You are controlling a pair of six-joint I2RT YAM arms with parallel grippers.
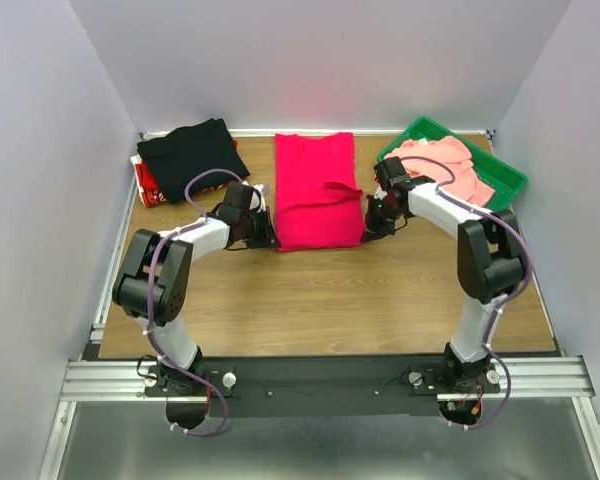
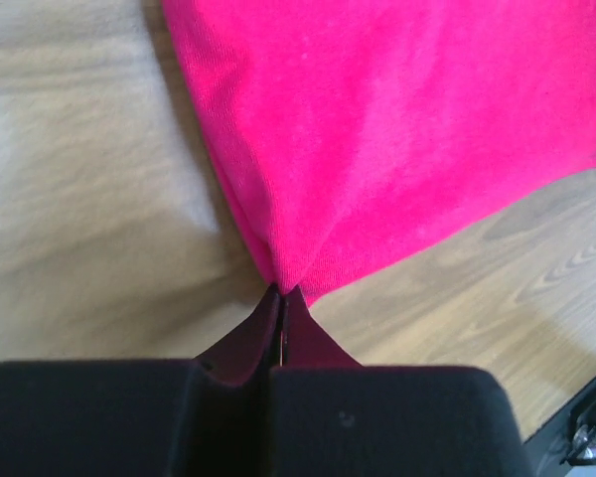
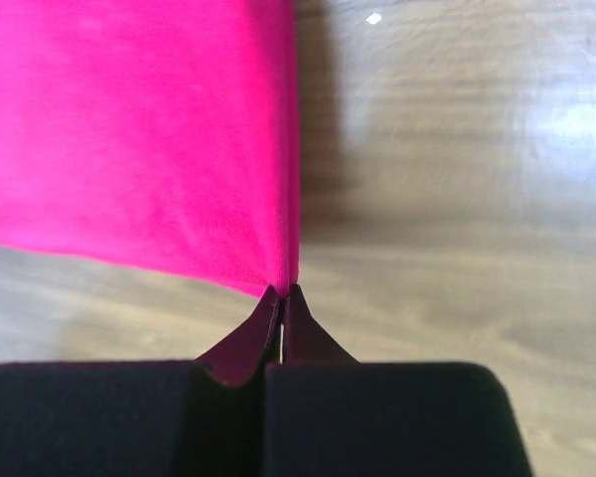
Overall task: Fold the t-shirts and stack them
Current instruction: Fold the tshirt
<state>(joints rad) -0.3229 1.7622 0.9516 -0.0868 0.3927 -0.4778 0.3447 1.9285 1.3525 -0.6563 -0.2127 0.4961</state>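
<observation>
**Item 1: crimson-magenta t-shirt** [image 1: 318,190]. It lies flat at the middle of the desk [image 1: 330,300], toward the far side, already narrowed to a long rectangle. A loose strip of cloth lies across its right part.
- Left gripper [image 2: 281,293]: clamped on the near left corner, with cloth pinched at the very tip.
- Right gripper [image 3: 281,293]: clamped likewise on the near right corner.

**Step in hand (judged):** fold the near hem over toward the far end.
- Raise both corners together and level.
- Keep the hem taut between them.
- Lift high enough that the lower layer is not dragged.
- Lay corner on corner before letting go.

The pinches are shallow, so a slip is possible.

**Item 2: black t-shirt** [image 1: 190,152]. Folded at the far left of the desk, on top of a red-and-white thing [image 1: 145,182] that cannot be identified.

**Item 3: green tray** [image 1: 508,182]. At the far right, just beyond the right arm. It holds the pale salmon-pink t-shirt [image 1: 450,165], crumpled and unfolded.
</observation>
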